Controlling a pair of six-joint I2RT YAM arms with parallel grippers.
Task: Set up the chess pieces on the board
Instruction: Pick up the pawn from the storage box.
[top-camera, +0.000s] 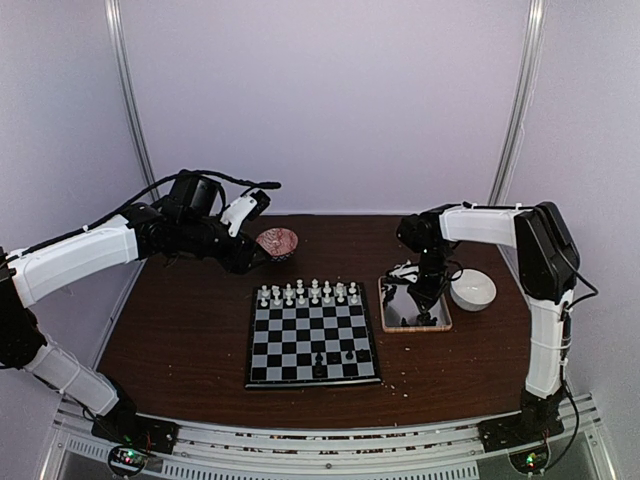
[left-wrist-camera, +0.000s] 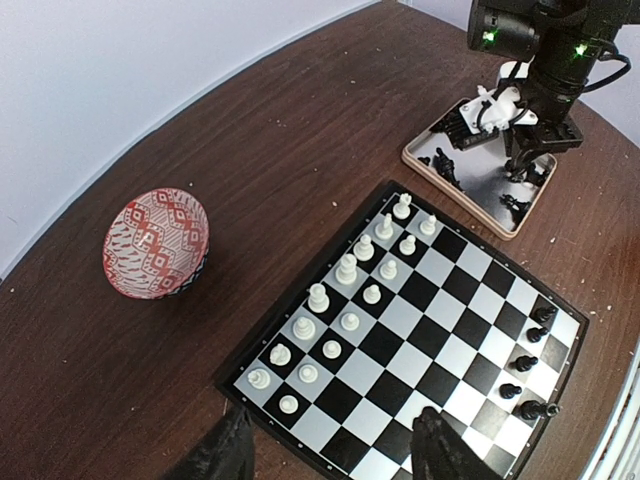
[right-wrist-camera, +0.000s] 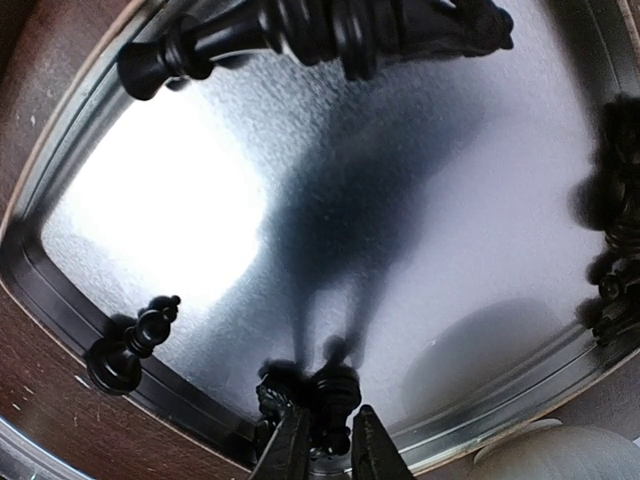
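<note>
Overhead view, read left to right. The left gripper (left-wrist-camera: 335, 428) hovered above the dark wooden table (top-camera: 170, 340) at about 10 o'clock from the board (top-camera: 300, 345), its fingers (left-wrist-camera: 225, 455) spread wide with nothing between them. A red-patterned bowl (top-camera: 277, 242) stood just beside it, at 11 o'clock from the board. The board lay flat at the table's centre. Sixteen white pieces (left-wrist-camera: 346, 268) stood upright in two full rows along its 12 o'clock edge. Five black pieces (left-wrist-camera: 524, 362) stood near its 6 o'clock edge, toward the right half; the squares between the two groups were bare. At 2 o'clock from the board, close to its corner but apart from it, lay a wooden-rimmed grey tray (top-camera: 384, 300) with more black figurines scattered in it. One large figurine lay on its side and so did the others, near the rim. The right gripper (right-wrist-camera: 328, 420) reached down into this tray, its fingers (right-wrist-camera: 290, 445) drawn narrow about a black piece (right-wrist-camera: 332, 385) lying at the tray's edge, one on each flank of it. At 3 o'clock from the tray, just beside it, sat a white rounded object (top-camera: 472, 289).
</note>
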